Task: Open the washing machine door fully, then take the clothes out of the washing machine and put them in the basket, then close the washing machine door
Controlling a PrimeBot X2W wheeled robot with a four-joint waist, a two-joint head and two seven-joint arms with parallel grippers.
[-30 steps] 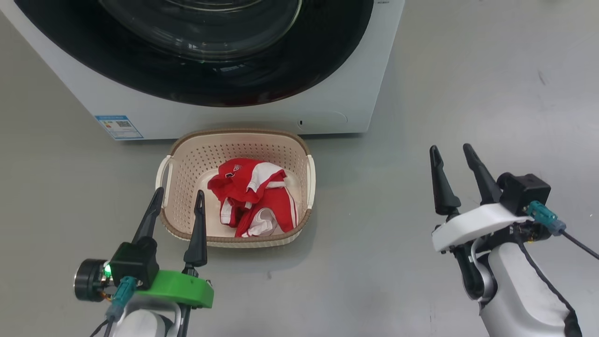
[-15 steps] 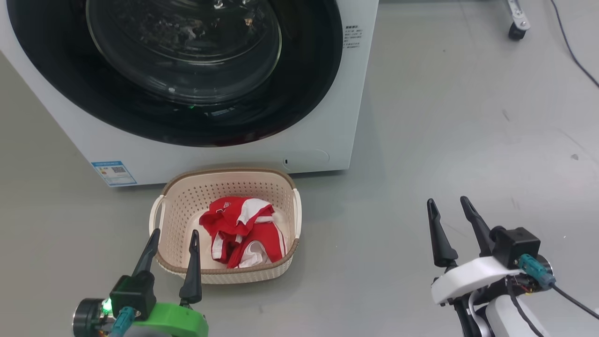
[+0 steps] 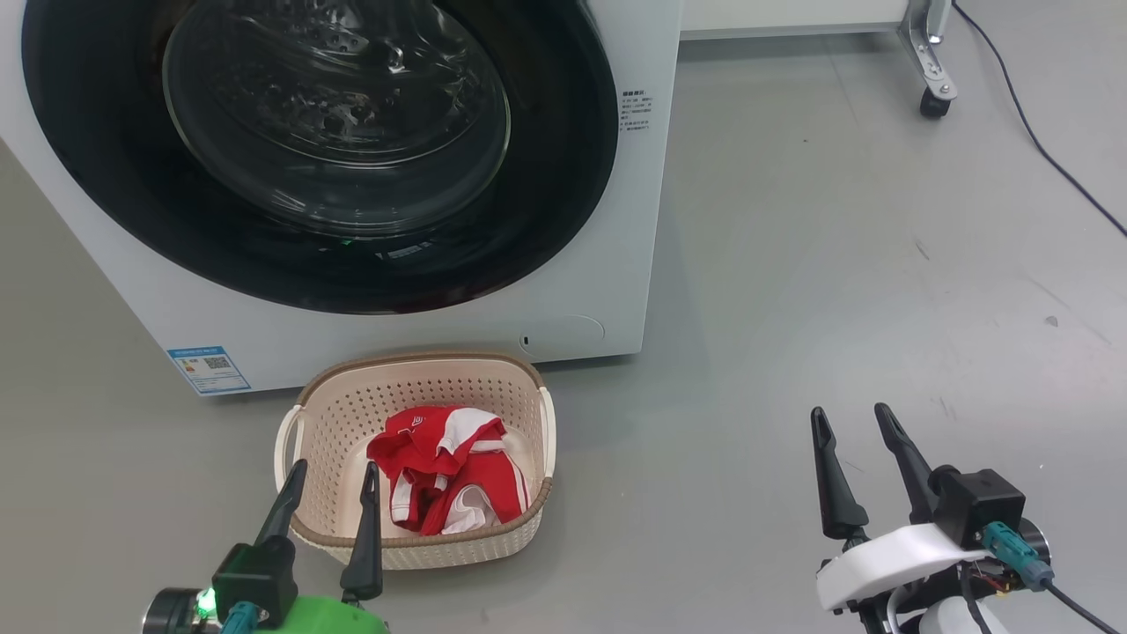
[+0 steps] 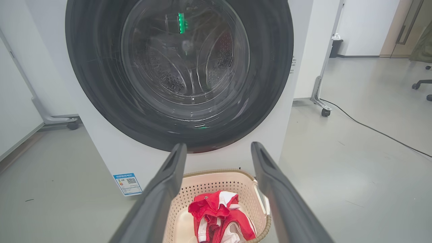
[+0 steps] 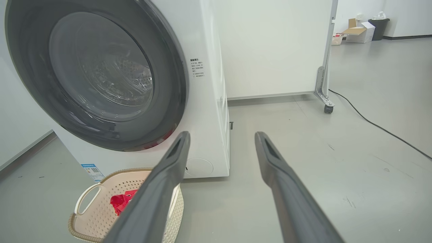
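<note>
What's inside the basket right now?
The clothes, a red-and-white bundle, lie in the basket. Bare basket bottom shows beside them; anything beneath the bundle is covered.

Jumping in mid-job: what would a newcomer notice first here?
The glossy black washing machine door, apparently shut, dominates the head view's upper left. Below it, bright red clothes lie in the cream basket on the grey floor. The left gripper hovers open at the basket's near rim, and the right gripper is open over the floor to the right.
</note>
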